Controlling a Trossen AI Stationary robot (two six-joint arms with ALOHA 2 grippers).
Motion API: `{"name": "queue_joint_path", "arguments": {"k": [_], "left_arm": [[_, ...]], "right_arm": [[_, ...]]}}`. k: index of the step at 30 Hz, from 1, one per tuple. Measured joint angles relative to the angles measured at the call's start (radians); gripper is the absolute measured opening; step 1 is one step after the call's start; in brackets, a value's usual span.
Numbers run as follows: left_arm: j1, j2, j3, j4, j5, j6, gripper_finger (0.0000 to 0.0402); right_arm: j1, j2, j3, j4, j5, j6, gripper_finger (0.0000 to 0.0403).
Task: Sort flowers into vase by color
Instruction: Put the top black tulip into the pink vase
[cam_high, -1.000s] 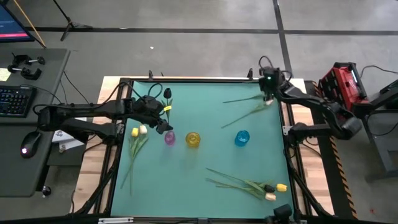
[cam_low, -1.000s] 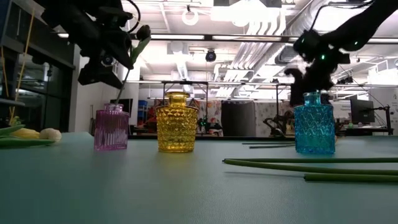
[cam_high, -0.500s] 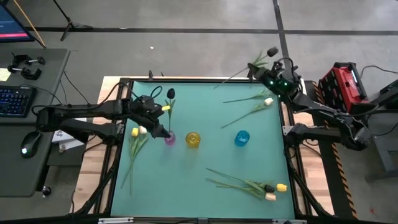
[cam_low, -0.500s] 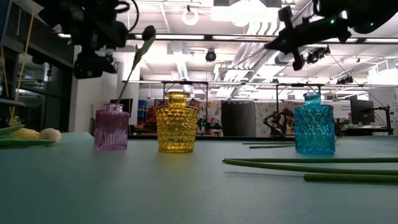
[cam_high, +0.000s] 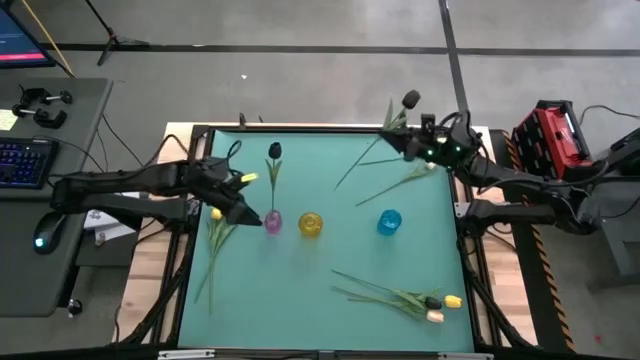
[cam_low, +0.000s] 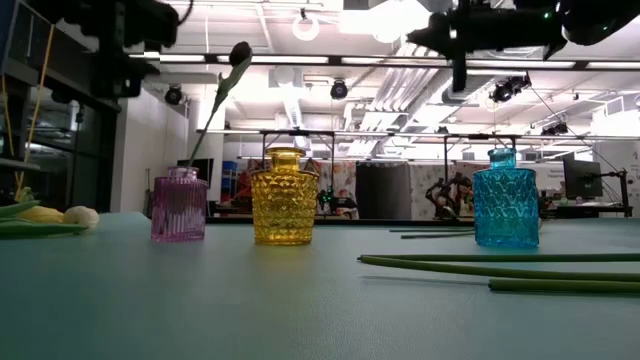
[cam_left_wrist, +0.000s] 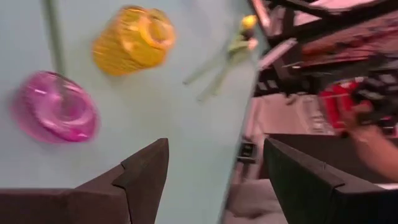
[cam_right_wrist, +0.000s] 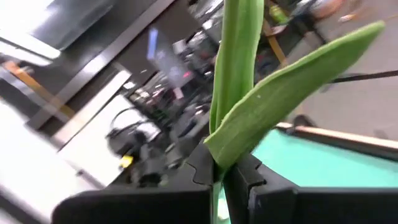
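Observation:
A black-headed tulip (cam_high: 274, 152) stands in the pink vase (cam_high: 272, 221), its stem leaning on the rim; the bud (cam_low: 238, 55) shows high in the low view. My left gripper (cam_high: 240, 205) is open just left of that vase (cam_left_wrist: 56, 111), touching nothing. My right gripper (cam_high: 408, 143) is raised over the table's far right part, shut on a second black tulip (cam_high: 409, 98). A yellow vase (cam_high: 311, 224) and a blue vase (cam_high: 389, 221) stand in a row with the pink one. My right gripper (cam_right_wrist: 219, 171) pinches the black tulip's green stem and leaf base (cam_right_wrist: 225, 146) between its two fingers, partway down the stem below the bud. The fingers lie across the stem. The flower is lifted clear, tilted, with its long stem end (cam_high: 345, 180) pointing toward the table's middle.
Two loose tulips (cam_high: 400, 175) lie on the mat's far right part. A pile of tulips (cam_high: 410, 298) lies near the right near corner. Yellow and cream tulips (cam_high: 218, 214) lie at the left edge, beside my left gripper. Long stems (cam_low: 500, 268) cross the low view.
My left gripper has drawn back from the pink vase toward the table's left, and the black tulip stays standing in the vase. My right gripper has risen from the mat's far right edge with the second black tulip, lifted it clear, and shifted slightly left.

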Motion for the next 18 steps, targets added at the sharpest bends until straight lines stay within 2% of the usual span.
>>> {"name": "queue_joint_path", "arguments": {"k": [5,10,14,18], "left_arm": [[-0.025,-0.097,0.000,0.097,0.006,-0.073,0.0251],[-0.026,-0.194,0.000,0.237,-0.001,-0.098,0.0251],[-0.026,-0.262,0.000,0.315,-0.057,-0.071,0.0251],[-0.025,-0.321,0.000,0.347,-0.128,0.002,0.0251]], "right_arm": [[0.124,0.001,0.000,0.125,0.002,-0.043,0.0001],[0.284,0.035,0.000,0.272,0.030,-0.240,0.0000],[0.425,0.123,0.014,0.386,0.107,-0.376,0.0000],[0.532,0.270,0.117,0.388,0.176,-0.445,0.0000]]}}
